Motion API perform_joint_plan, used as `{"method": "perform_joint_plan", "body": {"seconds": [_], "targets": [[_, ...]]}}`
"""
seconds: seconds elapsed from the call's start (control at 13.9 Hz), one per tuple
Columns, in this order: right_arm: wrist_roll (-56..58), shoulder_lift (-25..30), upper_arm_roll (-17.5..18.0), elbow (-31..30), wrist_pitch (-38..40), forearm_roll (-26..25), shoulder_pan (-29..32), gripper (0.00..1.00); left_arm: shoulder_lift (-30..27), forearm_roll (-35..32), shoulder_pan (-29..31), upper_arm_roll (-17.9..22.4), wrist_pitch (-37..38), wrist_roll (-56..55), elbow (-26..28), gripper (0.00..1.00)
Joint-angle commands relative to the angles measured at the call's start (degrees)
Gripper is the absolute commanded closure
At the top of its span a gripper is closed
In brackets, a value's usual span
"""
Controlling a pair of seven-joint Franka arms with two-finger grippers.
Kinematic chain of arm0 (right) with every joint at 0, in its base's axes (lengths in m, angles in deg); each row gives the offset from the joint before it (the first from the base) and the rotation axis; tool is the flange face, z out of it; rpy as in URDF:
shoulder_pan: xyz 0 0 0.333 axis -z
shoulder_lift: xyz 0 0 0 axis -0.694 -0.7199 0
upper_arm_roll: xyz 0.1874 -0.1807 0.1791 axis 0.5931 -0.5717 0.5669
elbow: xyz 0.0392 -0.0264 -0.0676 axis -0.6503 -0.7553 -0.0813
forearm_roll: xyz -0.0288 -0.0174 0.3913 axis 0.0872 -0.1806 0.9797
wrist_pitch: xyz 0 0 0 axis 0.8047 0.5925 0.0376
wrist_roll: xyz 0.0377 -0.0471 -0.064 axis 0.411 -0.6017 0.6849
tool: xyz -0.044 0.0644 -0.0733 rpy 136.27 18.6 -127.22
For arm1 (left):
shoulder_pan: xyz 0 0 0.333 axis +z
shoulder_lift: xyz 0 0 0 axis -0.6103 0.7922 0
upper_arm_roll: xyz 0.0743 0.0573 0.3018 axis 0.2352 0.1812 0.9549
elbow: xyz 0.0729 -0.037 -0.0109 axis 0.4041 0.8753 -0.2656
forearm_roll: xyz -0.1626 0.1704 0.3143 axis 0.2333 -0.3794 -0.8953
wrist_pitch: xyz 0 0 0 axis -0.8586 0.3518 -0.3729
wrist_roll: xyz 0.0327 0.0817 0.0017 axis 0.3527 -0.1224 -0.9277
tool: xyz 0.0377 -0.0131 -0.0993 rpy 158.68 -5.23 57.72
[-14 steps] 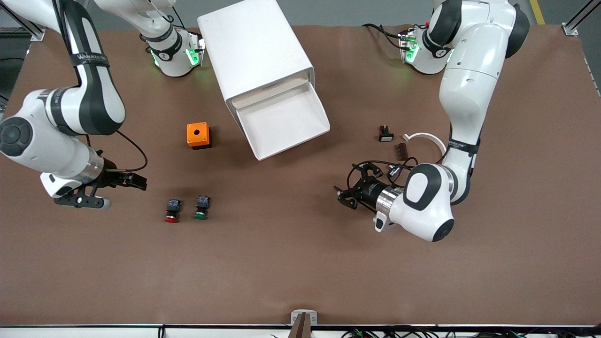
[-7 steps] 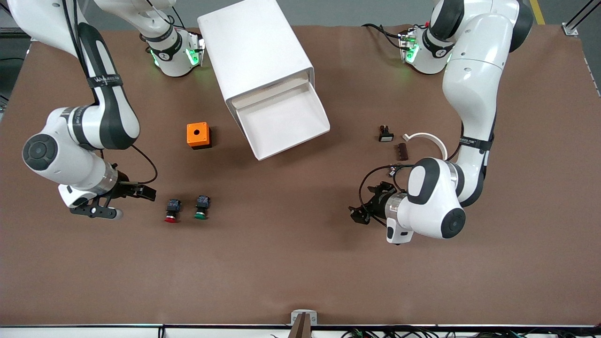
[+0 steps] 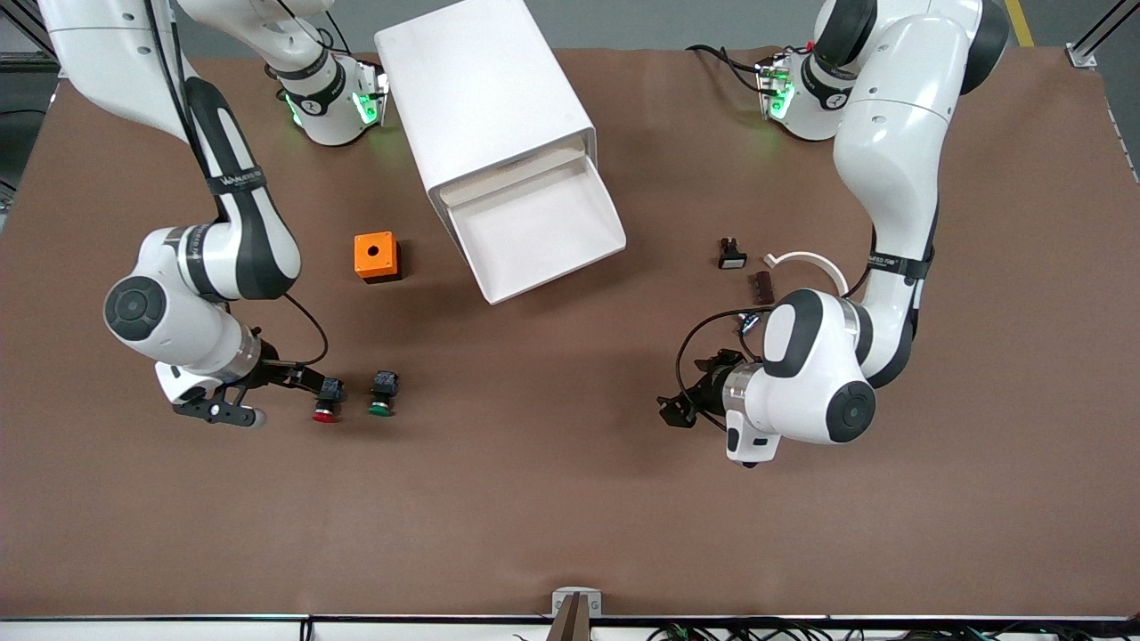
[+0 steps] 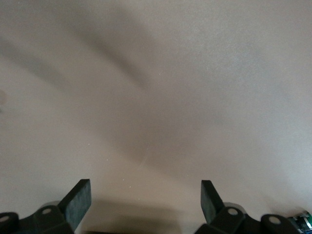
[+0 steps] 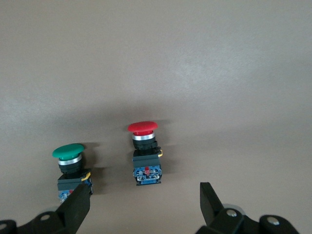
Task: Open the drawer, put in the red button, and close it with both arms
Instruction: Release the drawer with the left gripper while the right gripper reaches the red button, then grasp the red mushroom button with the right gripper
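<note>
Red button: lying on table, cap toward the front camera, green button just beside it, bare brown surface all round the pair. Right pincer: fingers apart, well above the table near the red button. Orange box: apart, farther from camera. Drawer: pulled out of cabinet, tray bare. Left pincer: fingers apart, over bare table.

Table: brown, matte.
Cabinet: white, on table, drawer pulled out.
Orange box: beside cabinet, toward right arm's end.
Red button, green button: nearer the camera than cabinet, side by side.
Small parts: toward left arm's end.
</note>
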Motion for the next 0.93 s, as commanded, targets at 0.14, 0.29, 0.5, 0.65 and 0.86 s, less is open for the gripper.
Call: {"method": "perform_joint_plan", "body": {"seconds": [0.14,0.29,0.5,0.65,0.86], "targets": [[-2.6,-1.8,-0.3,-2.8,-5.7,0.0,-1.6,0.0,-2.4,-3.5,-0.2,0.4,-0.6,0.6,1.4,0.01],[-3.6,-2.5,-0.2,-4.7,-8.8,0.0,-1.9,0.0,-2.5,-3.6,-0.2,0.5,-0.6,0.8,1.4,0.01],[-3.9,-3.4,-0.2,-5.0,-9.3,0.0,-2.3,0.0,-3.2,-6.4,-0.3,0.4,-0.9,0.7,1.4,0.01],[-4.5,-4.1,-0.2,-4.9,-9.6,0.0,-2.3,0.0,-3.9,-7.8,-0.3,0.3,-2.4,0.8,1.4,0.01],[-6.2,-5.5,-0.2,-4.7,-9.9,0.0,-2.7,0.0,-4.4,-10.6,-2.0,0.4,-7.0,0.7,1.5,0.01]]}}
